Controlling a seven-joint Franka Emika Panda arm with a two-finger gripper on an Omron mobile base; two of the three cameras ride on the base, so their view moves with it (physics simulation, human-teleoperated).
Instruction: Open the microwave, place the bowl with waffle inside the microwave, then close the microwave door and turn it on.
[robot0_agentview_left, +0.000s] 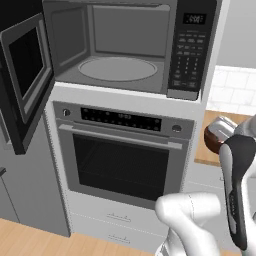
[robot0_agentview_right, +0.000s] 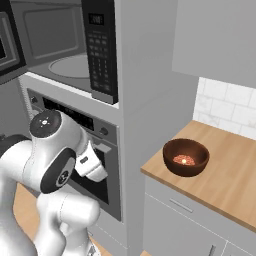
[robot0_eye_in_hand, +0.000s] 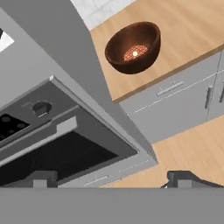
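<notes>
bowl (robot0_agentview_right: 186, 157): dark reddish-brown
waffle (robot0_eye_in_hand: 135, 52): orange-tan, grid pattern
microwave (robot0_agentview_left: 131, 45): black, grey interior
counter (robot0_agentview_right: 235, 175): light wood grain

Both base views are looking forward at the open microwave (robot0_agentview_left: 120, 47) from either side, while the tilted hand view is sharing the bowl (robot0_eye_in_hand: 133, 47) with them.

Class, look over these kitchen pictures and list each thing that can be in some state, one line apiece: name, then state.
microwave door: swung wide open to the left.
microwave: cavity empty, turntable bare, display lit.
oven: door closed.
bowl: upright on the wooden counter, not held.
waffle: lying inside the bowl.
gripper: jaws open, holding nothing, away from the bowl.
</notes>
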